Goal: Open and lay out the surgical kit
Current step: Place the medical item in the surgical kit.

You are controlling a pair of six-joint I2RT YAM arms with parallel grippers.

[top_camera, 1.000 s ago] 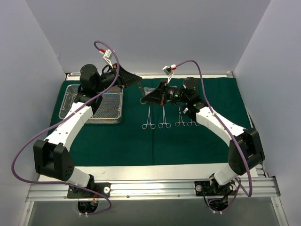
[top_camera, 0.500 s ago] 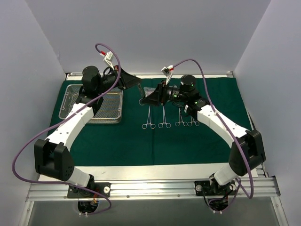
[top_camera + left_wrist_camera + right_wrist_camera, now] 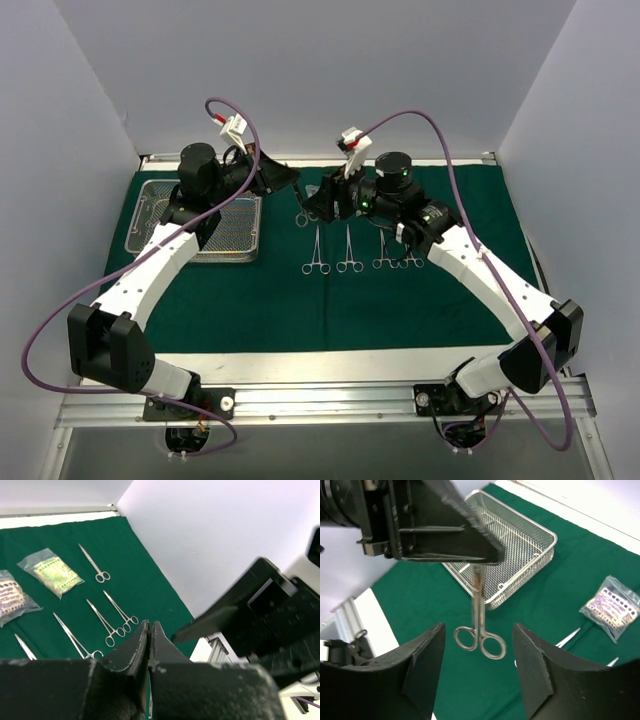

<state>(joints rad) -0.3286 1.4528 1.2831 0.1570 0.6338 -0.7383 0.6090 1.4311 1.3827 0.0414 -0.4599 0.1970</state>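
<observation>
Steel clamp point(image 3: 478, 600) hangs point-up in mid-air above the dark green cloth point(image 3: 270, 310), with its two ring handles dangling free at the bottom. The left fingers point(image 3: 465, 535) are clenched on the clamp's tips alone. The right fingers point(image 3: 425, 665) are released and spread, one on each side of the rings, touching neither. The wire-mesh tray point(image 3: 520, 545) sits at the far left of the cloth. Other clamps point(image 3: 347, 250) lie in a neat row on the cloth near the two arms, and two clear pouches point(image 3: 51, 571) lie on it as well.

The likely trouble lies in this hand-over. The hold is on a thin, smooth tip, so the clamp could swing or slide out. If the right fingers close while the rings sit off-centre, they may catch only one ring or knock the clamp loose. If the left fingers let go before the right has a firm pinch, the clamp would probably fall and could disturb the laid-out row. The two sets of fingers are also near each other, so a misjudged move could make them collide.
</observation>
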